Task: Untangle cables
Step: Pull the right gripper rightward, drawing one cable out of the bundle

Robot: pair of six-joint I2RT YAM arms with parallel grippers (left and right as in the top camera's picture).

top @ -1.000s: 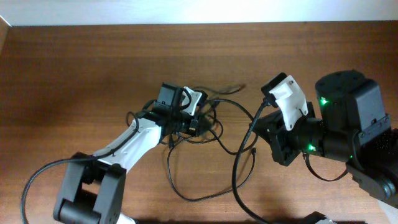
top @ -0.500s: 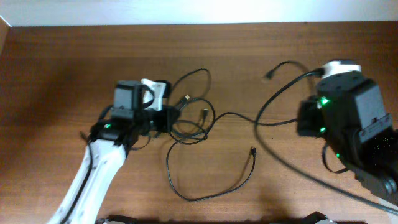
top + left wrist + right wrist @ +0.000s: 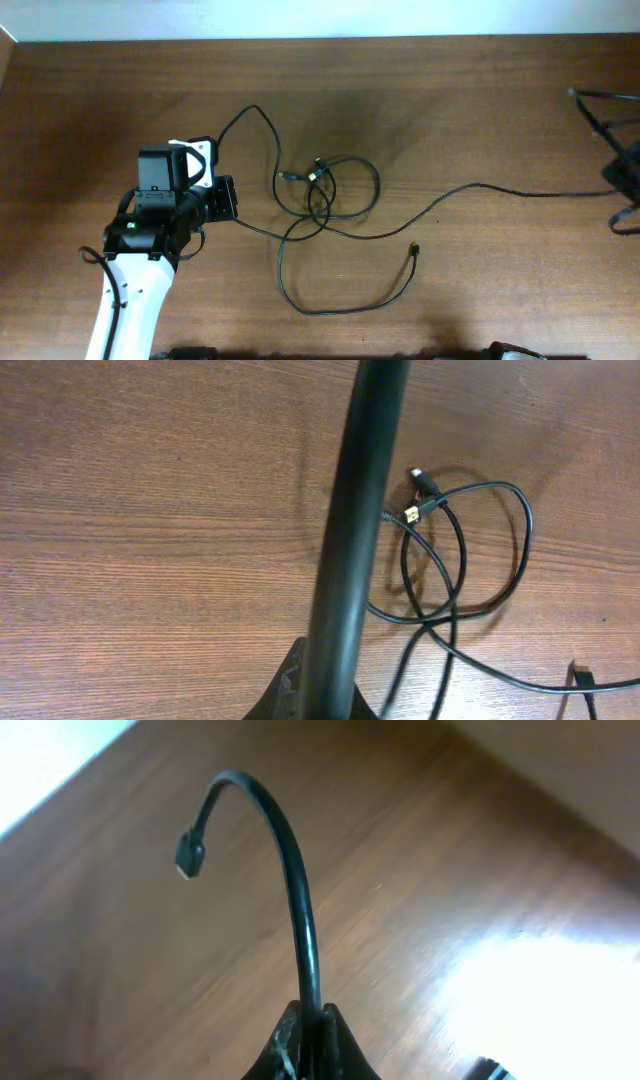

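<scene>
Jaws of the left gripper [image 3: 312, 685] are clamped on one black cord, and those of the right gripper [image 3: 310, 1032] pinch another below its free plug [image 3: 188, 855]. The cables [image 3: 318, 197] are judged light, limp and thin; take hold close to a plug end. Farther out, crossed loops lie mid-table [image 3: 100, 100] and may snag when pulled

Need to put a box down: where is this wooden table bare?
Bare: far-left corner behind the left gripper; the stretch above the long black strand; near-right corner below it. Crowded: centre, where thin black cables knot and loop.
</scene>
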